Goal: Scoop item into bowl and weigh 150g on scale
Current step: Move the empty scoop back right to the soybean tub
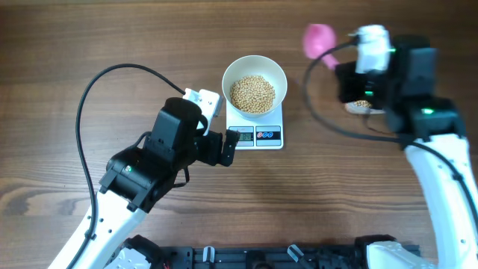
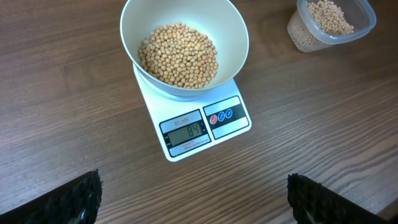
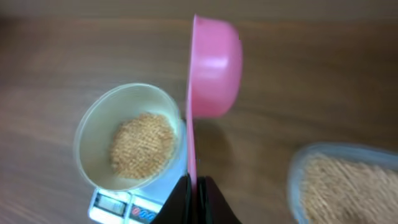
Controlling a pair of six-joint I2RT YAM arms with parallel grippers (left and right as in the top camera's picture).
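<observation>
The white bowl stands on the small white scale and holds a heap of tan beans. The scale's display shows lit digits. My left gripper is open, with only bare table between its fingers, just left of the scale. My right gripper is shut on the thin handle of a pink scoop. The scoop hangs turned on its side to the right of the bowl, above the table, its open face toward the bowl. No beans show in it.
A clear plastic tub of more beans stands right of the scale, mostly hidden under my right arm in the overhead view. A black cable loops over the wood table at the left.
</observation>
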